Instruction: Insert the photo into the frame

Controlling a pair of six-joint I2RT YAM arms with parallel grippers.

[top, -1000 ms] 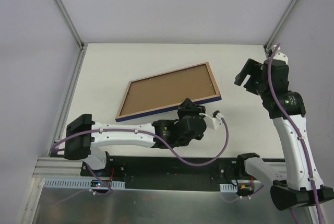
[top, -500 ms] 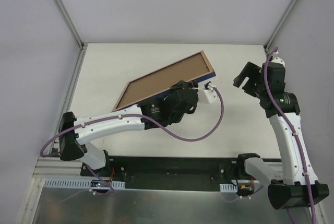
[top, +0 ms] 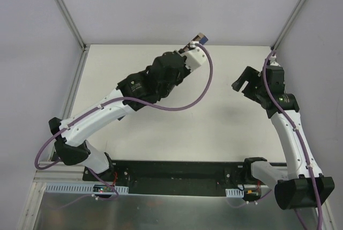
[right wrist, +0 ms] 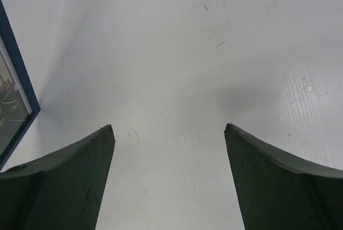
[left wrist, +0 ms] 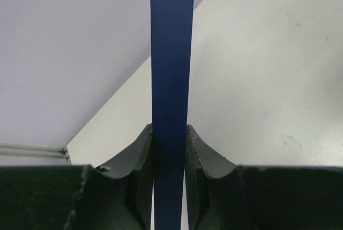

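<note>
My left gripper is shut on the frame, whose navy blue edge runs straight up between the two fingers. From above, the raised left arm hides nearly all of it. Only a small blue and wood-coloured tip of the frame shows beyond the left gripper, near the table's back edge. The right wrist view catches a corner of the frame at its left edge. A grey surface with dark marks behind the pane looks like the photo. My right gripper is open over bare table, apart from the frame.
The white table is bounded by metal rails at its back left and back right corners. From above, the right gripper hangs near the table's right side.
The left arm has swung the frame up off the table and towards the back, from lying tilted to standing edge-on. The right arm has leaned slightly to the left.
</note>
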